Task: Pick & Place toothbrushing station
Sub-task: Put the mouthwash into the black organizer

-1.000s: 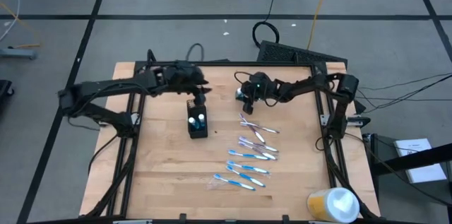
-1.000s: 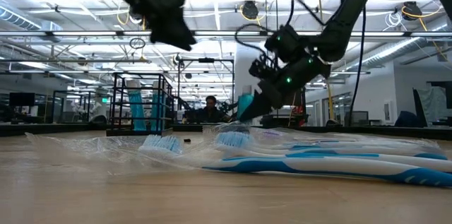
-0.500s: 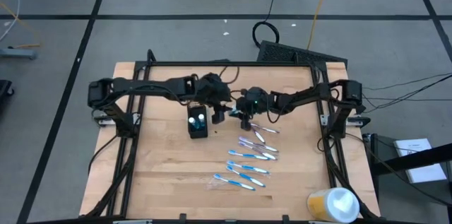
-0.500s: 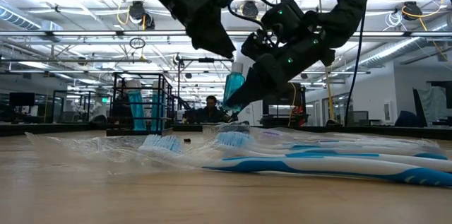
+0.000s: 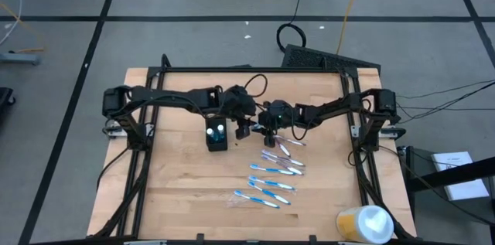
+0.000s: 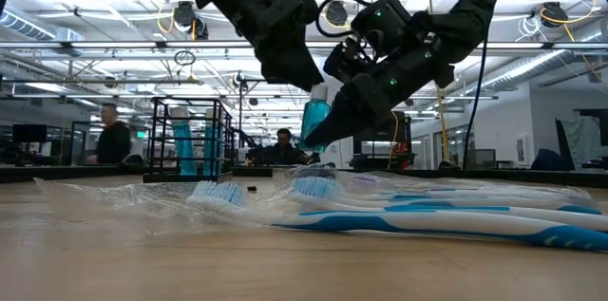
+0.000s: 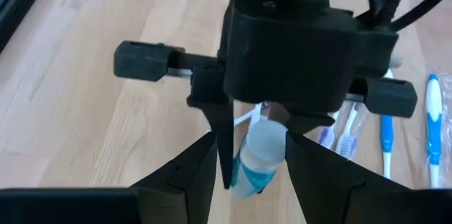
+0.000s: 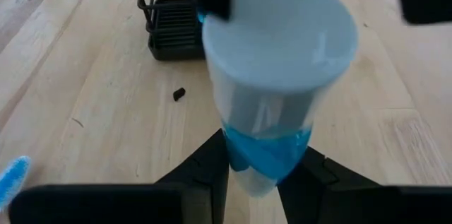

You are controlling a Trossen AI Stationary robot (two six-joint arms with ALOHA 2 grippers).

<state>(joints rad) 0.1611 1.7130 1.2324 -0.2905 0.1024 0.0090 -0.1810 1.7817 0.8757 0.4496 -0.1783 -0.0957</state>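
The black mesh holder (image 5: pixel 216 135) stands on the table left of centre with two blue tubes in it; it also shows in the low view (image 6: pixel 185 140). Several blue-and-white toothbrushes (image 5: pixel 271 171) lie in clear wrappers to its right. My right gripper (image 5: pixel 261 125) is shut on a blue-and-white tube (image 6: pixel 316 116), held in the air beside the holder. My left gripper (image 5: pixel 246 127) is open, its fingers (image 7: pixel 201 174) on either side of the tube's white cap end (image 7: pixel 267 139). My right gripper pinches the tube's blue end (image 8: pixel 265 155) between its two fingers. It comes slanting down from the table's right side. The tube is lifted clear of the table, tilted, with its white cap (image 8: pixel 279 30) pointing away from the fingers toward my left gripper.
A yellow-and-white round container (image 5: pixel 363 224) lies at the table's near right corner. Black frame rails (image 5: pixel 143 168) run along the table's sides. A small dark speck (image 8: pixel 179 94) lies near the holder. People (image 6: pixel 112 135) stand in the room behind.
My left gripper has swung toward the table's right and gone down, ending with its fingers around the tube's cap end. My right gripper has carried the tube toward the table's near edge, a little higher, to meet it. Both have hardly moved in the last half second.
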